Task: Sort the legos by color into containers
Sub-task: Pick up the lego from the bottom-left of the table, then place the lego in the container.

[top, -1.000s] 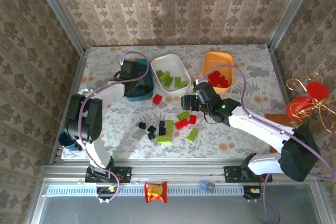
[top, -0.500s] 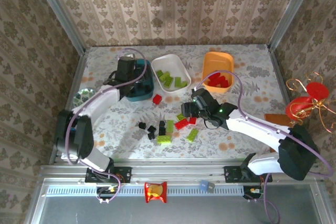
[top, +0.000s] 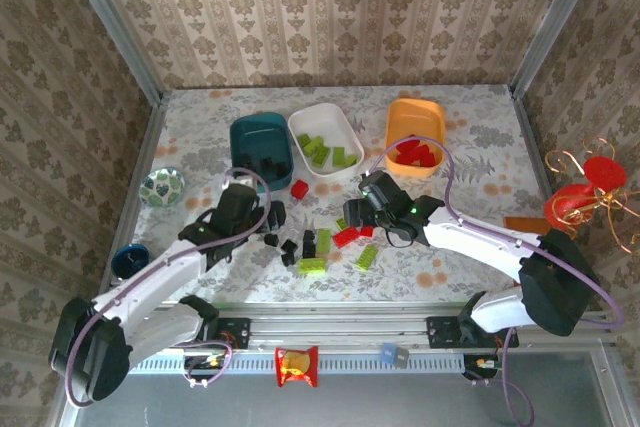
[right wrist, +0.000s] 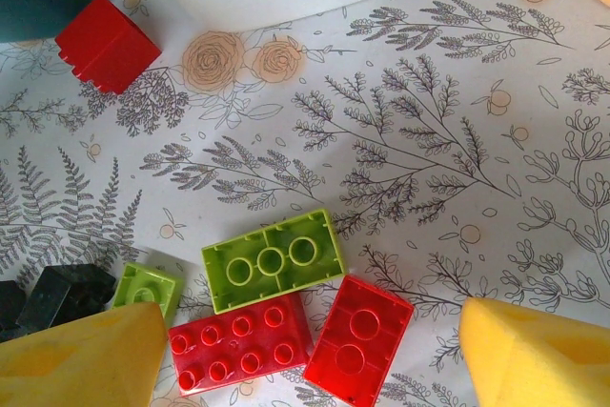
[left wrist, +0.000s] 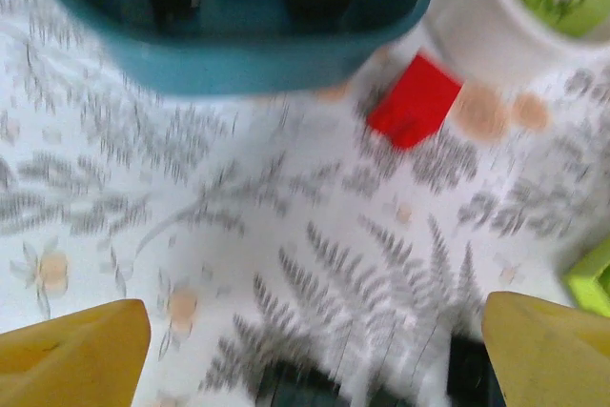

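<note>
Plainly, left end effector (left wrist: 305, 335) and right end effector (right wrist: 315, 355) gape empty above loose legos (top: 312, 266) mid-surface; teal tub (top: 237, 147), white tub (top: 322, 109) and orange tub (top: 415, 104) sit toward the far edge.

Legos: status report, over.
Left gripper open, empty, near black legos. Right gripper open, empty, above red and lime legos. Loose red brick beside teal tub; nothing blocking.

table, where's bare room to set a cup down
Bare: right of the orange tub to the table edge, and between the dish and the teal tub. Crowded: in front of the white tub, among the loose legos.
</note>
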Robot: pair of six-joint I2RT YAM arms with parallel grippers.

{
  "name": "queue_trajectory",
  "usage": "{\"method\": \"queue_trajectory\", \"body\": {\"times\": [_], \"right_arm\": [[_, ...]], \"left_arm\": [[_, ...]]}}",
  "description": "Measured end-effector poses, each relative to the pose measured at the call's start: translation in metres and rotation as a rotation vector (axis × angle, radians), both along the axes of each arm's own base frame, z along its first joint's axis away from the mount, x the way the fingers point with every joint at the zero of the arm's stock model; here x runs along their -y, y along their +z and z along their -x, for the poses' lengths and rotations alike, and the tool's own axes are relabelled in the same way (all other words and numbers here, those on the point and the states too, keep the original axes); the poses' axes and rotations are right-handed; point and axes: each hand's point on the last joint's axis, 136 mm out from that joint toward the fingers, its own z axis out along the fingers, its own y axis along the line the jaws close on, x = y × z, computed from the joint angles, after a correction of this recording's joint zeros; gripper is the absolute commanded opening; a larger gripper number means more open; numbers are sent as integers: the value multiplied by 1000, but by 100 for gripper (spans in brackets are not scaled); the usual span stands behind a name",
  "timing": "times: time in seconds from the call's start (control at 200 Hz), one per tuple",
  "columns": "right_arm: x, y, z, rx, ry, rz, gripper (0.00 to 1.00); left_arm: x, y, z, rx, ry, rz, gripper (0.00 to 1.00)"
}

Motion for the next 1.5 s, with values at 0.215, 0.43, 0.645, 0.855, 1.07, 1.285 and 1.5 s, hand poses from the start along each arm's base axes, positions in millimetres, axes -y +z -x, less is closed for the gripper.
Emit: {"method": "queue_trajectory", "body": {"times": [0.215, 0.43, 0.645, 0.855, 1.07, 1.285, 1.5], "right_arm": [[0, 0, 0, 0, 0, 0, 82], [0, 0, 0, 1, -1, 1, 82], [1, 0, 0, 3, -3, 3, 82], [1, 1, -1, 5, -5, 5, 82], [2, 2, -1, 9, -7, 4, 82], [3, 9, -1, 28, -11, -7, 82], [4, 16, -2, 47, -17, -15, 82]], "left_arm": [[10, -33, 26, -101, -77, -31, 80], [17, -61, 35, -183, -118, -91, 69], [14, -81, 35, -222, -115, -137, 59], [9, -86, 32, -217, -99, -167, 41], [11, -82, 29, -193, -108, -165, 23], [22, -27, 12, -74, -110, -96, 23], [20, 68, -50, 139, -15, 20, 23]]}}
